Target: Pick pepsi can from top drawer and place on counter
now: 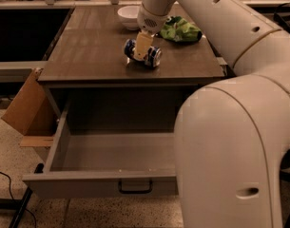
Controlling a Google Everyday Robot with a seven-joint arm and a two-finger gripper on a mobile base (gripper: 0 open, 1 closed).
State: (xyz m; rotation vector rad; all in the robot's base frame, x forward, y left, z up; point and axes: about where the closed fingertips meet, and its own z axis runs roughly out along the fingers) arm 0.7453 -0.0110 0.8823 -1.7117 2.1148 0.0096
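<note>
1 claw [143, 50] releasing pepsi can [154, 57] at counter [87, 51], top drawer [87, 185] open
</note>
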